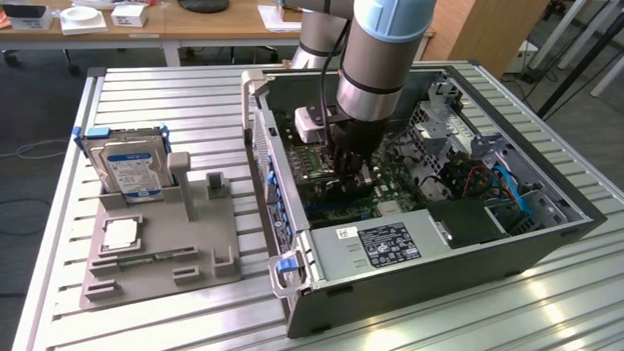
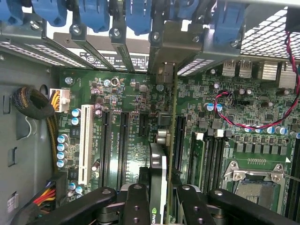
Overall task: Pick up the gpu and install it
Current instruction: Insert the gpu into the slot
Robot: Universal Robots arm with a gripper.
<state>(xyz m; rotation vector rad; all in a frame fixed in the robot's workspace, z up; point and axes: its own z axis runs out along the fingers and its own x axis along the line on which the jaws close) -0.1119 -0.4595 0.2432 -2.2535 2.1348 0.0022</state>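
Slatted metal worktop (image 1: 166, 307) carries my open PC case (image 1: 507, 241), and I've got the gripper (image 2: 159, 197) down inside it, clamped on the gpu (image 2: 158, 173). That card stands edge-on above the case's motherboard (image 2: 126, 140), looks about lined up with a slot, hard to say.

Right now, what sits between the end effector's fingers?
The gpu stands edge-on between the fingers, over the motherboard slots; the wrist view shows it.
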